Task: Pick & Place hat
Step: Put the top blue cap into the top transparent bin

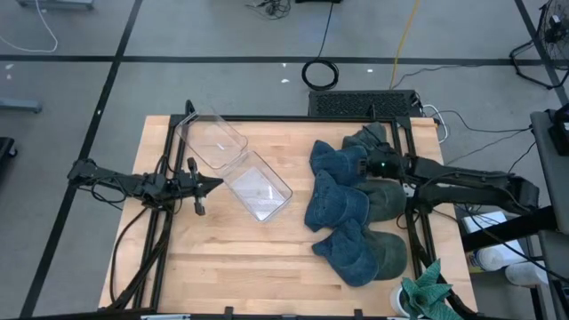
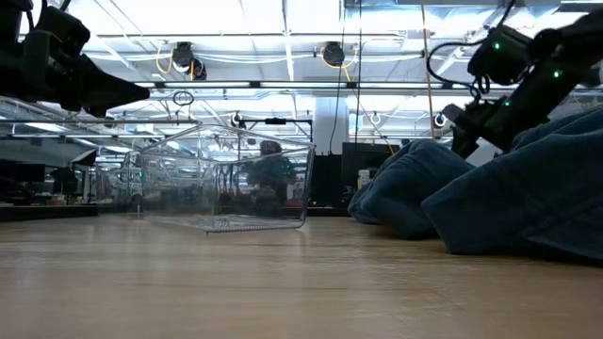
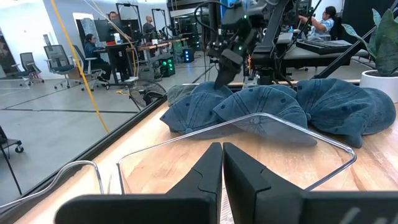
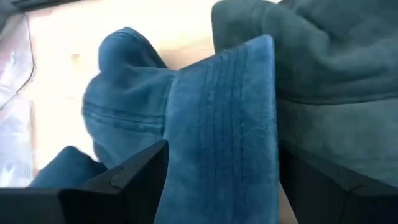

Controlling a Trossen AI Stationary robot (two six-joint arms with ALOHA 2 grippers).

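Observation:
Several blue denim hats (image 1: 338,209) lie piled on the right half of the table, with dark green hats (image 1: 388,200) among them. My right gripper (image 1: 360,164) is open and low over the farthest blue hat (image 1: 336,160). In the right wrist view its fingers stand on either side of that hat's stitched brim (image 4: 221,124). A clear plastic box (image 1: 258,188) with its lid swung open rests on the table's middle. My left gripper (image 1: 212,184) is shut and hovers left of the box, pointing at it (image 3: 222,152). My right gripper (image 4: 222,149) comes at the blue hat's brim (image 4: 186,143) slanting down from the table's right side, one finger (image 4: 134,171) beside each long side of the brim. Whether the fingers touch the brim, I cannot tell. The hat lies on the pile.
A black frame (image 1: 267,119) runs along the table's far edge and sides. A green plant (image 1: 428,292) stands on the table's near right corner. Bare wood lies near the table's front edge (image 1: 249,258). People sit at desks (image 3: 93,50) beyond the table.

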